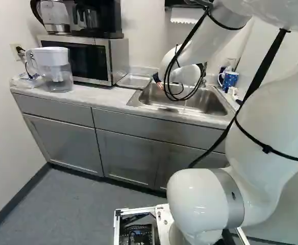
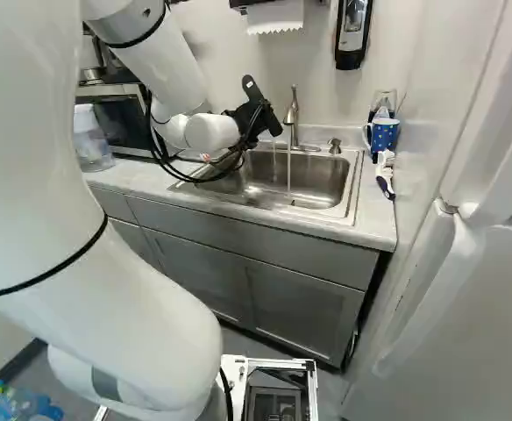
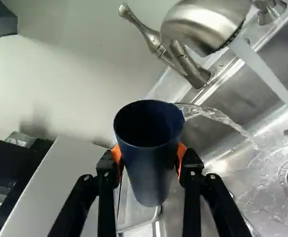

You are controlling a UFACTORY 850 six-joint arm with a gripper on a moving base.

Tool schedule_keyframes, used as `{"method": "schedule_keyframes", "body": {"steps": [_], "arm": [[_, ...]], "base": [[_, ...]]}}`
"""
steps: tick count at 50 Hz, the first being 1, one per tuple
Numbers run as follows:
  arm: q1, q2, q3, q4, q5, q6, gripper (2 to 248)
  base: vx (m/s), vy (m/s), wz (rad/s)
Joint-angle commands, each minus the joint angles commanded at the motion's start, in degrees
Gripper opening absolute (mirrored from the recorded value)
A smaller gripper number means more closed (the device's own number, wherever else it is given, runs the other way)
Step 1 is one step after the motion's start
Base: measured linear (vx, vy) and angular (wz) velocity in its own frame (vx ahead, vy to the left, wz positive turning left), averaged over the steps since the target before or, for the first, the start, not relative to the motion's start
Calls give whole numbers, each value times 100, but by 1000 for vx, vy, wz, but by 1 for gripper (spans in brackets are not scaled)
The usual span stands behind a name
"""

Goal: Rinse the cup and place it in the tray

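In the right base view my gripper [image 2: 254,116] is over the sink's left part, its fingers hidden. In the wrist view the gripper [image 3: 149,160] is shut on a dark blue cup [image 3: 151,173], orange pads on both sides. The cup is tilted, its dark mouth showing, and water arcs from its rim into the sink [image 3: 223,173]. The faucet [image 3: 203,24] runs beside the cup, its stream missing the cup's mouth. The metal tray [image 1: 133,80] lies on the counter between microwave and sink; in the wrist view part of it shows beyond the cup.
The microwave [image 1: 82,58] stands left of the tray, with a coffee maker on top and a water pitcher [image 1: 54,69] beside it. A spotted blue mug [image 2: 382,134] stands right of the sink. A soap dispenser [image 2: 352,31] and paper towels [image 2: 276,16] hang on the wall.
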Motion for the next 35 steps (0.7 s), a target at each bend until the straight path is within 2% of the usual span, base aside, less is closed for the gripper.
{"method": "schedule_keyframes", "body": {"steps": [35], "arm": [[0, 0, 0, 0, 0, 2106, 123]], "base": [[0, 0, 0]]}}
